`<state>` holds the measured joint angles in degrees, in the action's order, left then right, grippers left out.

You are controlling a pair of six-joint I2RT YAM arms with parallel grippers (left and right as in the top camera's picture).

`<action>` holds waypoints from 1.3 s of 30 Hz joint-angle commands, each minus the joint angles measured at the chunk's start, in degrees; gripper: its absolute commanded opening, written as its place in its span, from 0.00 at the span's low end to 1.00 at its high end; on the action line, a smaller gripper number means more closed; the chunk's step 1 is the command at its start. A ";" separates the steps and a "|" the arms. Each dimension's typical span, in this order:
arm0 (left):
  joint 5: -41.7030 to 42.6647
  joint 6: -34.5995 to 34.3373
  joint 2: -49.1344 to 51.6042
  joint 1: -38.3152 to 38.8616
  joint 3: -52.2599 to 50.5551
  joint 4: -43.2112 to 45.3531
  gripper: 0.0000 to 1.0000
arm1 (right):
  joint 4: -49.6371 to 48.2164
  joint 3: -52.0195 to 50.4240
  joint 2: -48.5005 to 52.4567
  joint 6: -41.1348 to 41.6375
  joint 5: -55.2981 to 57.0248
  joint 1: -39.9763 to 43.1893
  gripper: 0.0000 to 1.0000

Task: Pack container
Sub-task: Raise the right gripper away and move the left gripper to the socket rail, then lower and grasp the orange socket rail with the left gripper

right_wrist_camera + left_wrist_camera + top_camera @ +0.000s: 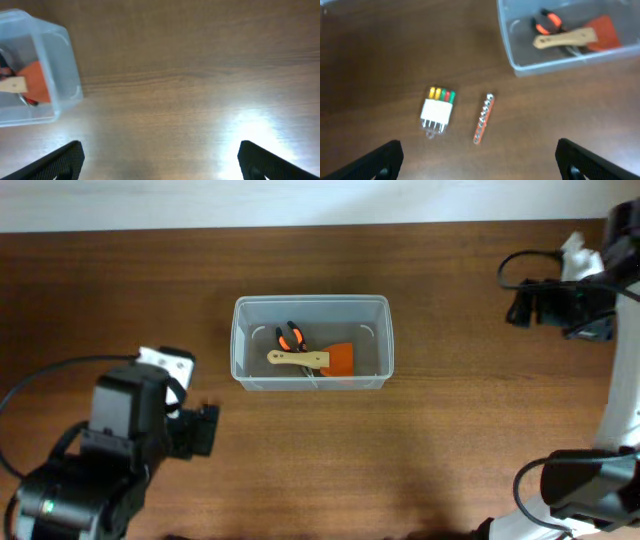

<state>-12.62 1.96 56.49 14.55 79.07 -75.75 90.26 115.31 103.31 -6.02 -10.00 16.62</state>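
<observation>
Left of the container: the left hand hovers over the bench, fingers spread wide, nothing between them. It hangs well clear of the surface, probably so its wrist camera takes in the loose items below.

Under that hand, outside the container and off its near-left corner, are two pieces not yet packed. One is a white holder with yellow, red and green tips. Just beside it, container side, is a thin orange strip of small metal pieces (bits or sockets, too blurred to tell). They lie apart, not touching. The overhead view does not show either.

The container sits upright mid-bench, no lid on it. Inside are pliers with orange-and-black handles and a wooden-handled scraper with an orange blade. The scraper lies across the pliers, flat on the floor of the tub.

Right of the container: the right hand is also wide and empty over bare bench. Only the container's corner shows in its wrist view.

Judgement: packing partly done. The left hand is better placed for the two loose pieces, and the thin strip will want a low, narrow pinch.
</observation>
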 commanded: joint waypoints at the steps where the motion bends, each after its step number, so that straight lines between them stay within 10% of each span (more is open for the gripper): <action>1: 3.76 4.52 6.27 -5.60 -3.74 2.12 0.99 | -1.73 -4.96 -0.28 -0.42 -0.70 -0.96 0.99; 12: 13.77 14.69 23.87 -18.03 -10.51 14.14 0.99 | -3.72 -6.67 -0.28 -0.59 -0.70 -0.96 0.99; 39: 12.63 17.88 42.93 -18.36 -22.84 28.35 0.99 | -3.76 -6.67 -0.28 -0.59 -0.66 -0.96 0.98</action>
<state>0.60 18.55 97.71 -3.62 57.06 -47.92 86.67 108.84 103.35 -6.26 -10.17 16.03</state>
